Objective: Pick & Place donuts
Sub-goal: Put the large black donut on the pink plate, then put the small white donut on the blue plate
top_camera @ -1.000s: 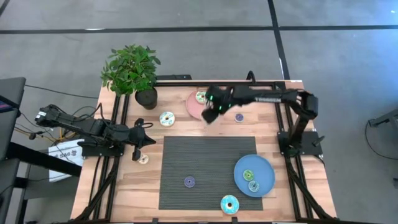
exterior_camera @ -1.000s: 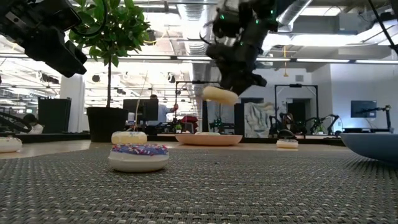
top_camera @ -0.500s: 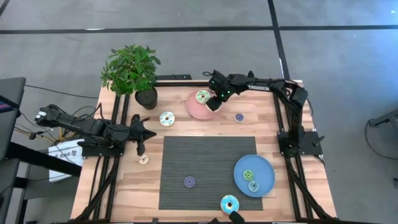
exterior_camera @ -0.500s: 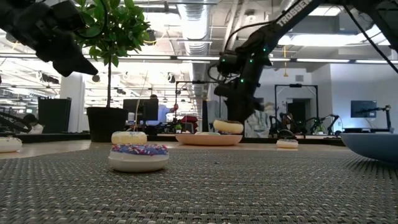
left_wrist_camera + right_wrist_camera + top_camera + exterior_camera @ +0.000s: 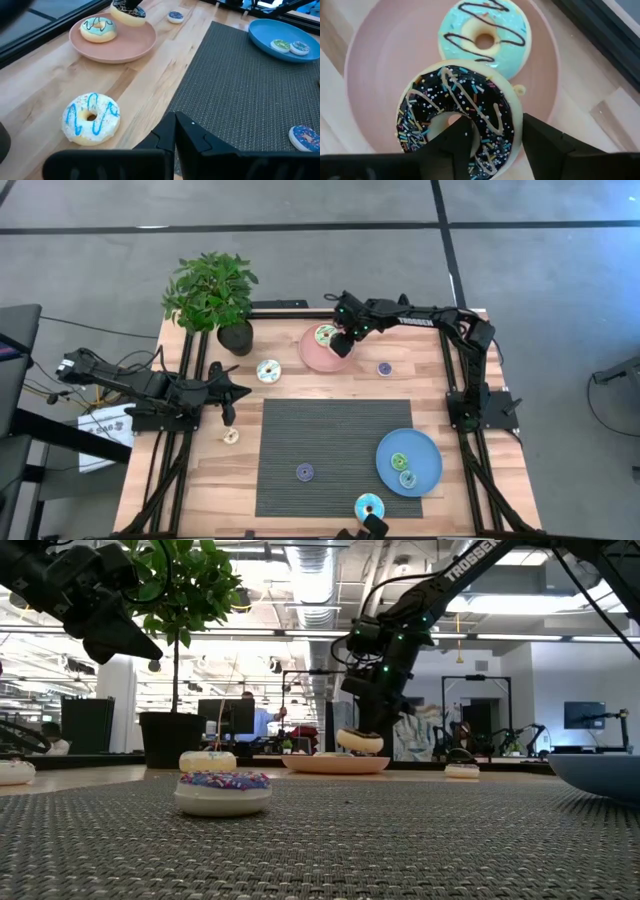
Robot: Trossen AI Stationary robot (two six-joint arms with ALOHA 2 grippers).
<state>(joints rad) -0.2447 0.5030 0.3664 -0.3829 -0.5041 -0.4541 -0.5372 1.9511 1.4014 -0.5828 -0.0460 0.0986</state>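
The right gripper has come down over the flat round pink plate in the last second, carrying the dark-iced sprinkled donut. Its jaws still clamp that ring just above the plate, beside the cyan donut with brown drizzle already lying there. Release looks like the next step. The left gripper hangs above the wooden counter, short of the small cream donut; its jaws are shut.
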